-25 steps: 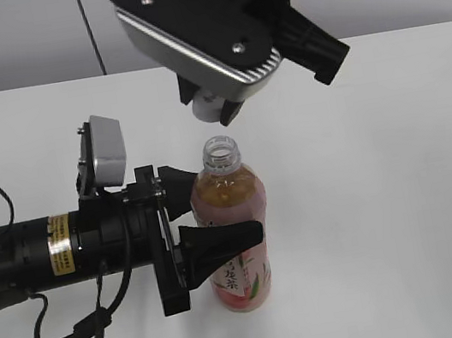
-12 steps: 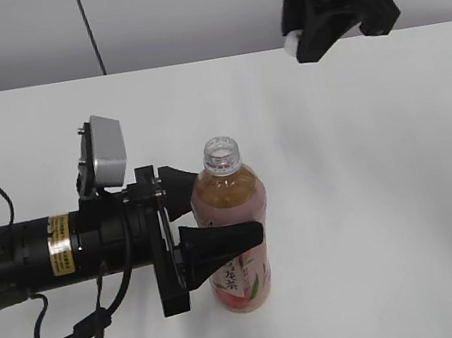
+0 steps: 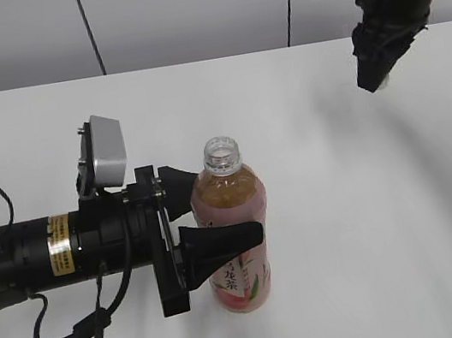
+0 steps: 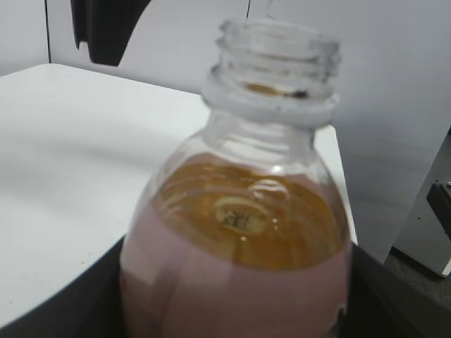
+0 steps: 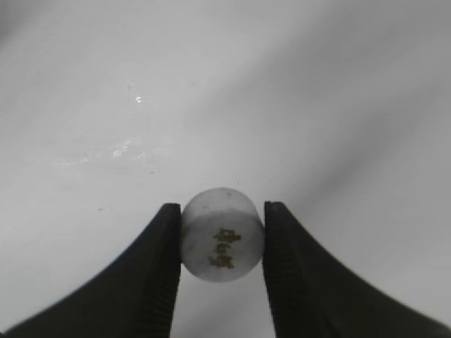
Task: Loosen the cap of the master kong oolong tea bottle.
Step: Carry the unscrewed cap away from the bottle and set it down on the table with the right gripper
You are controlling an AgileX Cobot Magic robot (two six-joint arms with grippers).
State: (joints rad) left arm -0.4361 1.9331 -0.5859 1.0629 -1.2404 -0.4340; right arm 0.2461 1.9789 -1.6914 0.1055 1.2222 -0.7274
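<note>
The master kong oolong tea bottle [image 3: 236,237] stands upright on the white table [image 3: 374,222], its neck open with no cap on it. It fills the left wrist view [image 4: 239,239]. My left gripper [image 3: 205,224] is shut on the bottle's body from the left, its black fingers on both sides. My right gripper [image 3: 371,75] hangs at the back right, far from the bottle. In the right wrist view it [image 5: 222,243] is shut on the small white cap [image 5: 222,236], with the dark logo facing the camera. The cap is hidden in the exterior view.
A black cable [image 3: 71,334] loops on the table by the left arm. A grey wall [image 3: 182,11] with a dark seam stands behind the table's far edge.
My right gripper has carried the cap from just above the bottle's open neck down and away to the back right. The bottle and left gripper have not moved.
</note>
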